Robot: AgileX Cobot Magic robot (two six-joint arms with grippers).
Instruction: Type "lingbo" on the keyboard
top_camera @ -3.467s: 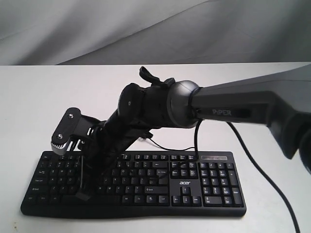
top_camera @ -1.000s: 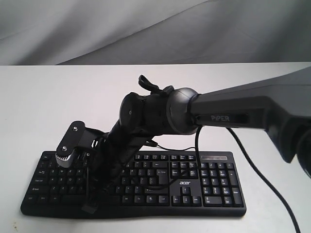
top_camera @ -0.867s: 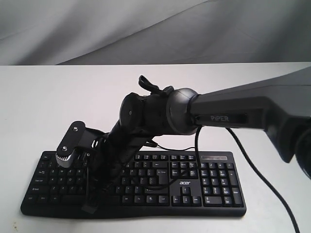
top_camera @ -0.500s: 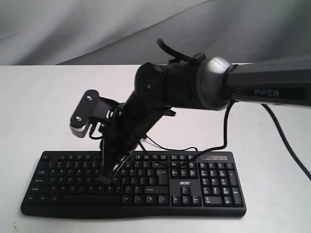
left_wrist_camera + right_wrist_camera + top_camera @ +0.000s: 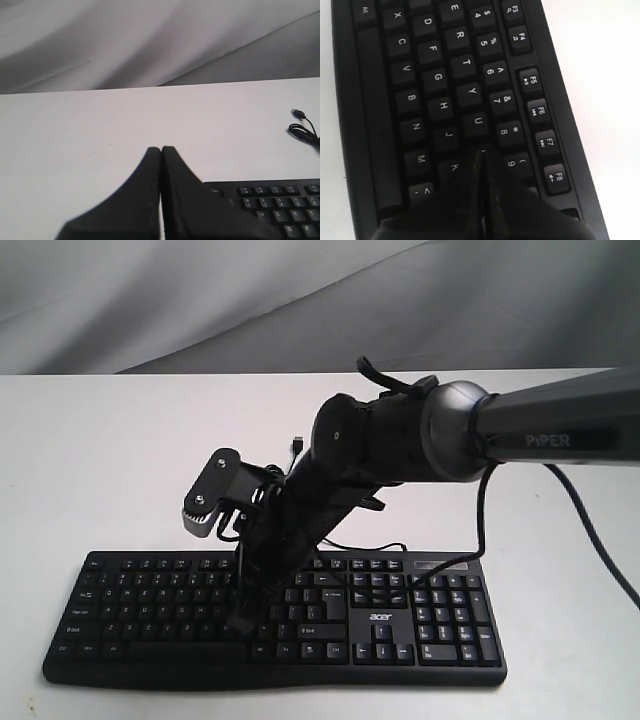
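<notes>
The black keyboard (image 5: 430, 625) with white legends and an "acer" logo lies along the table's front edge. My right gripper (image 5: 243, 623) reaches across from the right and points down at the letter keys left of the keyboard's middle. In the right wrist view its fingers are shut, with the tips (image 5: 481, 151) at the I key, between U (image 5: 477, 122) and 9, beside K. I cannot tell whether they press it. My left gripper (image 5: 161, 149) is shut and empty, above bare table beside the keyboard's Esc corner (image 5: 216, 190). It does not show in the exterior view.
The keyboard's thin black USB cable (image 5: 303, 130) lies loose on the white table behind it, its plug (image 5: 298, 443) near the right arm's wrist. The arm's own black cable (image 5: 590, 560) hangs at the right. A grey cloth backdrop stands behind the table.
The right gripper left the keyboard's lower left keys, rose, swung right, and now its tips have come down over the middle letter keys.
</notes>
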